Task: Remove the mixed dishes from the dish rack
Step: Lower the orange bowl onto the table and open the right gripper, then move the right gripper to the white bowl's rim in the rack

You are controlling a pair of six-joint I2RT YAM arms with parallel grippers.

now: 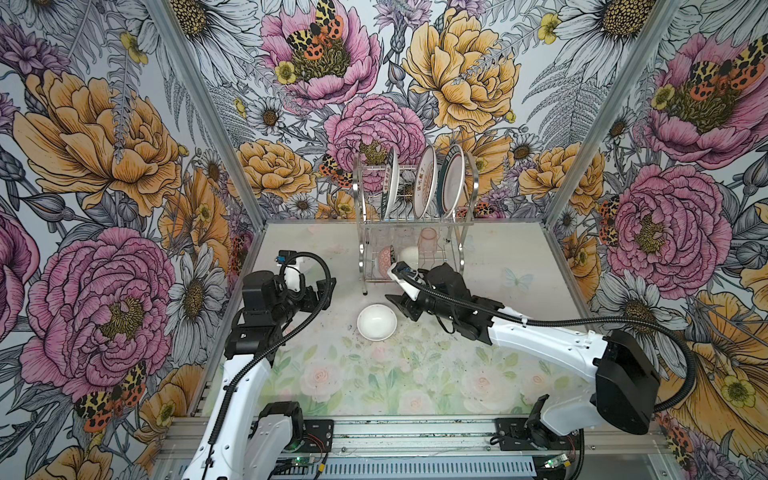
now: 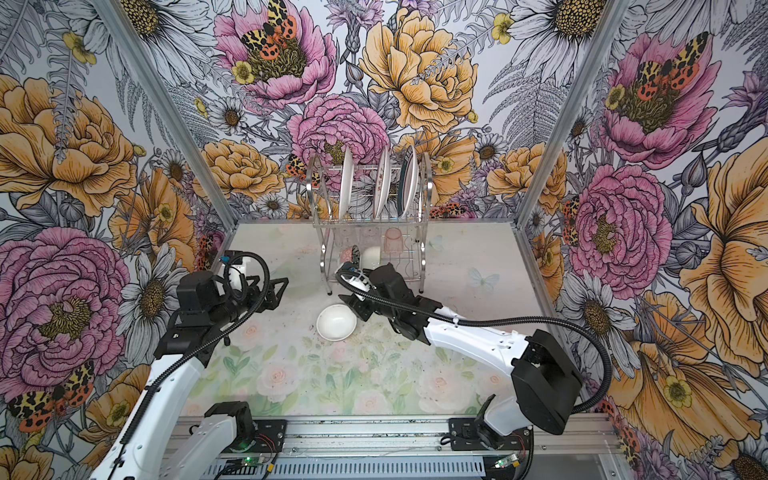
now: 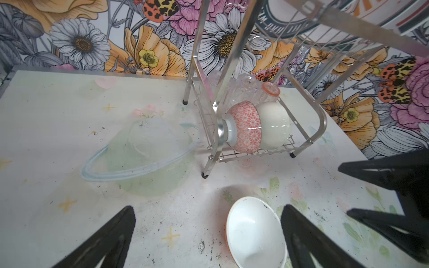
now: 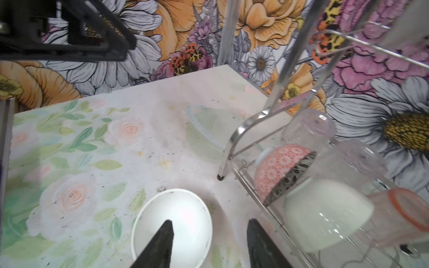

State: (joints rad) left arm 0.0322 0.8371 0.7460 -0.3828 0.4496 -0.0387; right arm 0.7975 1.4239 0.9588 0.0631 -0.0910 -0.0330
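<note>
A robot test cell in a lab is shown: a small booth is enclosed by walls papered with oversized pink and orange flowers (image 1: pixel 104 166) and framed by bare aluminium corner posts (image 1: pixel 209 112). A white-and-black left robot arm (image 1: pixel 241 386) and a matching right robot arm (image 1: pixel 540 345) are mounted on a slotted aluminium rail (image 1: pixel 415 434) beside an exposed green circuit board (image 1: pixel 301 461). A shiny chrome wire dish rack (image 1: pixel 415 223) is stood on a tabletop printed with pale roses (image 1: pixel 415 374).

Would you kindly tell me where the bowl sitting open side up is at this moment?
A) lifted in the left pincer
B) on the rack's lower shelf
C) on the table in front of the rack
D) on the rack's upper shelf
C: the bowl rests on the table just in front of the dish rack.
</note>
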